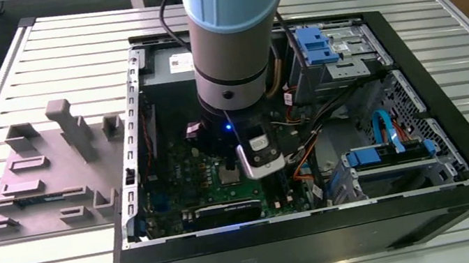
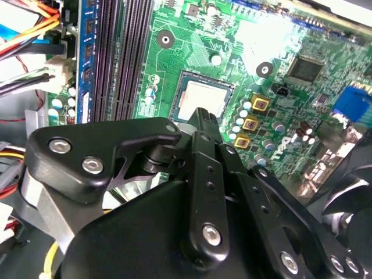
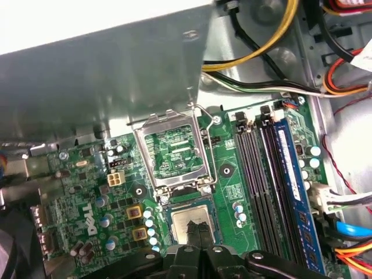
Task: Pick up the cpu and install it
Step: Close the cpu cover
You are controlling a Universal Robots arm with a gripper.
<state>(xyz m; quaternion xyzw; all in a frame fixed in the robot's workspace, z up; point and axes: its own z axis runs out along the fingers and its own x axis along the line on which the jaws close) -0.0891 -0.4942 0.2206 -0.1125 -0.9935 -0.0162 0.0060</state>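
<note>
The cpu (image 3: 186, 218) lies flat in its socket on the green motherboard (image 3: 229, 195), just beside the raised silver load frame (image 3: 174, 145). The pincer (image 3: 197, 231) stands over the chip's middle with its fingertips drawn close together, clasping nothing. I judge the chip light, stiff and thin, with a smooth metal lid that offers little grip and a delicate contact side beneath. It is best taken by two opposite edges of its darker rim, kept level, and squeezed only gently.
</note>
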